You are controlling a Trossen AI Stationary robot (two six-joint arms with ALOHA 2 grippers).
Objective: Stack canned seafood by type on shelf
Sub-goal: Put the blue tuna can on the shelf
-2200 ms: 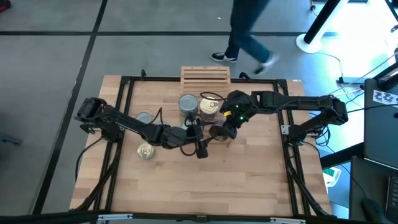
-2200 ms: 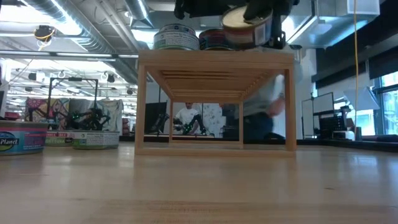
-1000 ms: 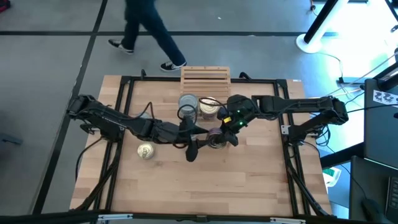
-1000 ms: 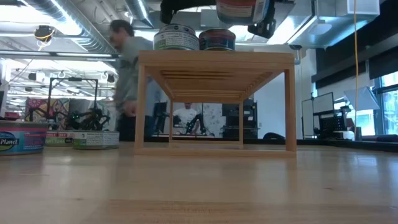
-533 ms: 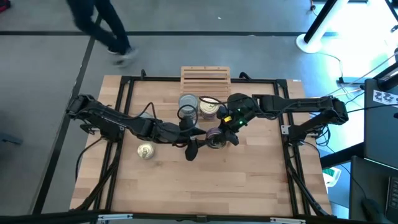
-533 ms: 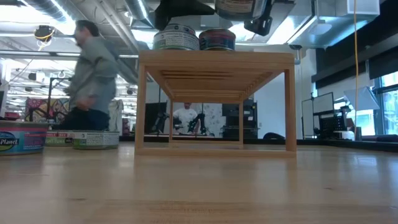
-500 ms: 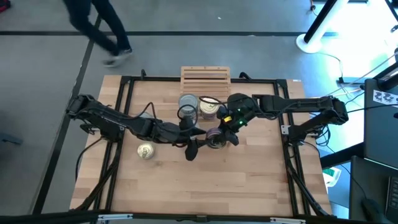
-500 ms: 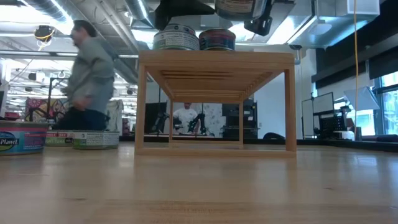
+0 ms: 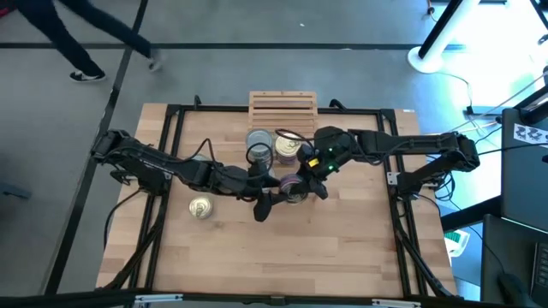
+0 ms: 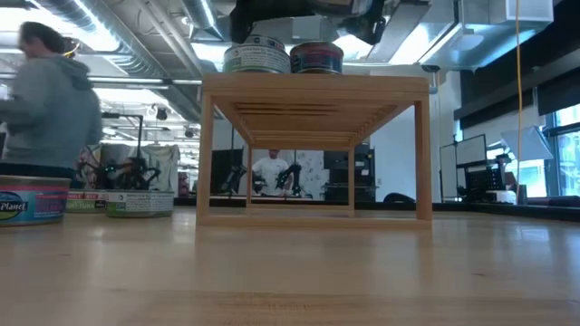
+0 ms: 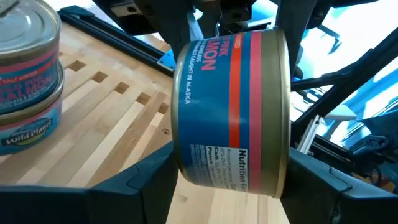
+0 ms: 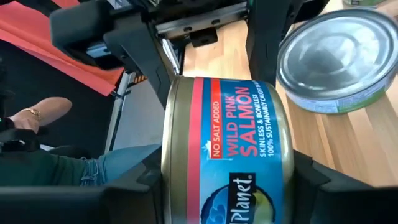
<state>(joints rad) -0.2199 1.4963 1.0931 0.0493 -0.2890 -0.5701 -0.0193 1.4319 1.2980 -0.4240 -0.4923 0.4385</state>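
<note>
1. My left gripper (image 9: 272, 193) and right gripper (image 9: 310, 181) both clamp one blue-and-red-labelled round salmon tin (image 11: 233, 111), held above the table (image 9: 342, 248).
2. Near the light wooden slatted shelf (image 9: 282, 106) stand two tins (image 9: 259, 147).

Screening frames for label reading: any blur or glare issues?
Low view: person at left is motion-blurred. Right wrist view: held salmon can label is sharp; neighbouring grey-topped can shows glare. Left wrist view: held can's print readable, window backdrop bright.
</note>
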